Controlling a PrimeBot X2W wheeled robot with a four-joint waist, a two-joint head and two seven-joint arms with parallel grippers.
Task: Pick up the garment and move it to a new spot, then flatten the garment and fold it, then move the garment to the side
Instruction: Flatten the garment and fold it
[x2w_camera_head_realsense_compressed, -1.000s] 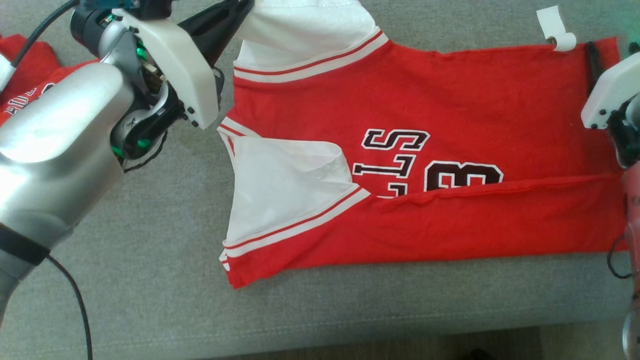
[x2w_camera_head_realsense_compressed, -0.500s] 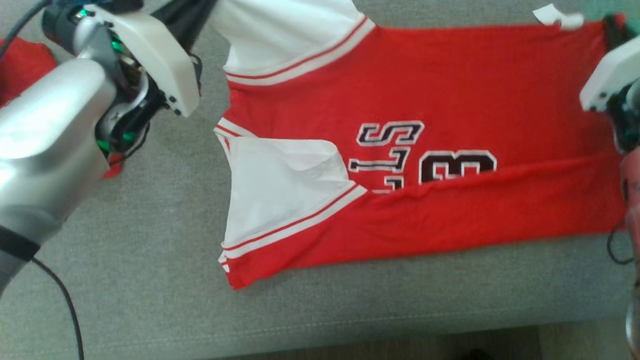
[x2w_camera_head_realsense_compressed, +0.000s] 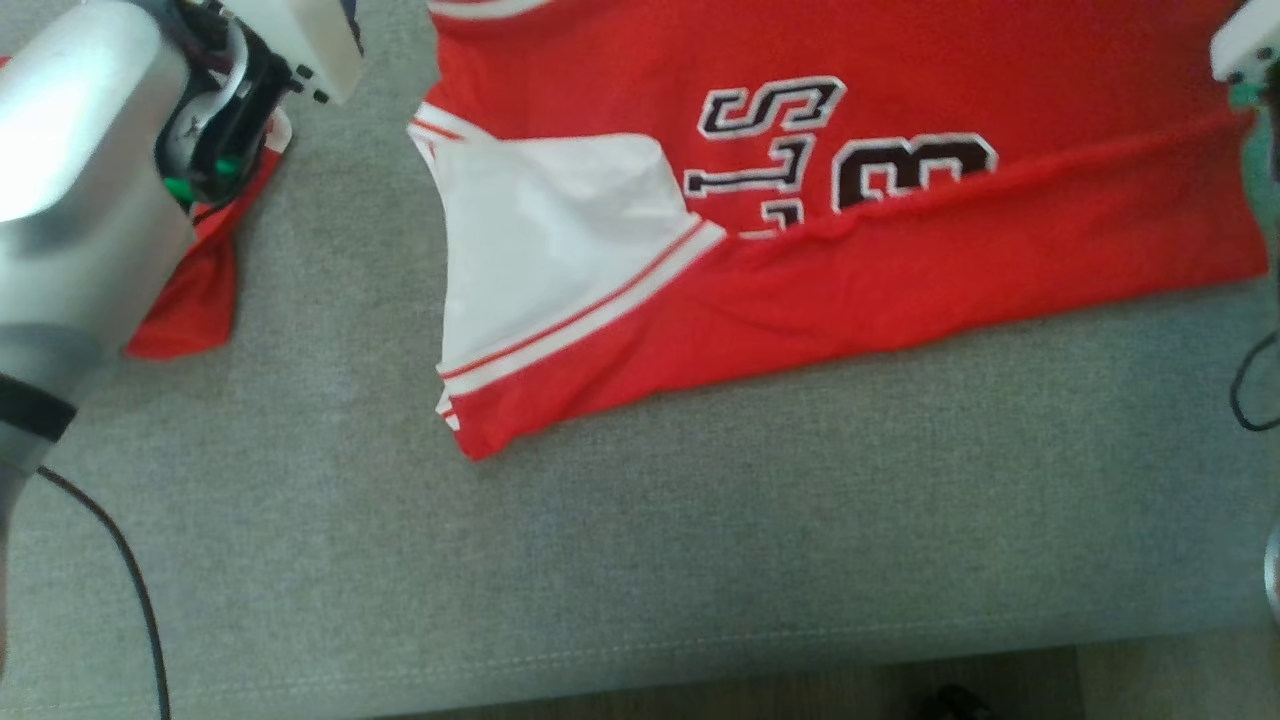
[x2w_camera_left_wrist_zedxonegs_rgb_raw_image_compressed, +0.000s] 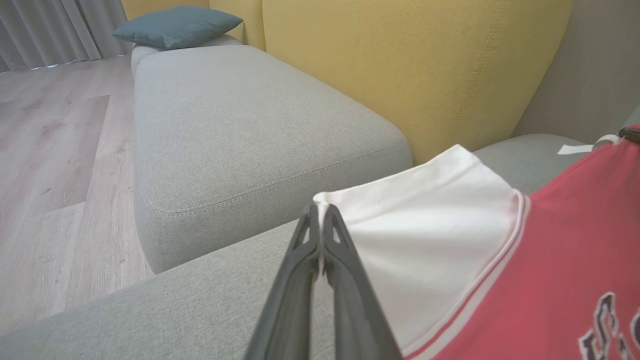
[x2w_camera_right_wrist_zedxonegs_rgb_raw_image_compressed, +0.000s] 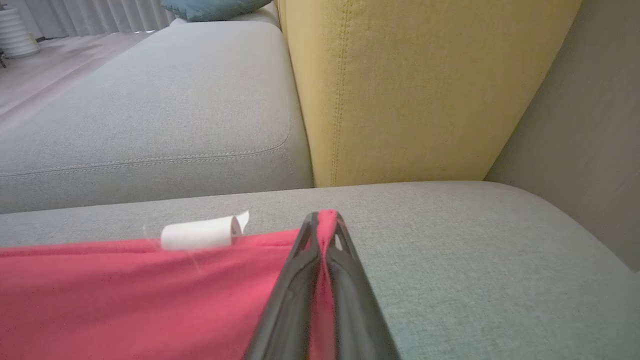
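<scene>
The garment (x2w_camera_head_realsense_compressed: 900, 250) is a red jersey with white sleeves and dark lettering, spread across the grey sofa seat (x2w_camera_head_realsense_compressed: 700, 520). Its near long edge is folded over the lettering. In the left wrist view my left gripper (x2w_camera_left_wrist_zedxonegs_rgb_raw_image_compressed: 320, 212) is shut on the corner of the white sleeve (x2w_camera_left_wrist_zedxonegs_rgb_raw_image_compressed: 425, 235), which is raised off the seat. In the right wrist view my right gripper (x2w_camera_right_wrist_zedxonegs_rgb_raw_image_compressed: 324, 217) is shut on the garment's red hem corner (x2w_camera_right_wrist_zedxonegs_rgb_raw_image_compressed: 150, 295), beside a white tag (x2w_camera_right_wrist_zedxonegs_rgb_raw_image_compressed: 200, 232). In the head view my left forearm (x2w_camera_head_realsense_compressed: 90, 200) crosses the upper left and the white shell of my right wrist (x2w_camera_head_realsense_compressed: 1245, 45) sits at the upper right.
Another red cloth (x2w_camera_head_realsense_compressed: 195, 290) lies on the seat under my left arm. A yellow backrest (x2w_camera_left_wrist_zedxonegs_rgb_raw_image_compressed: 415, 70) rises behind the seat, a second grey cushion (x2w_camera_left_wrist_zedxonegs_rgb_raw_image_compressed: 240, 130) with a teal pillow (x2w_camera_left_wrist_zedxonegs_rgb_raw_image_compressed: 175, 25) lies beyond, and wooden floor (x2w_camera_left_wrist_zedxonegs_rgb_raw_image_compressed: 45, 150) is to its side. The seat's front edge (x2w_camera_head_realsense_compressed: 600, 670) runs along the bottom.
My right gripper has shut on the hem corner. My grippers have pulled the garment toward the backrest, so it sits higher in the head view and its far edge is past the top.
</scene>
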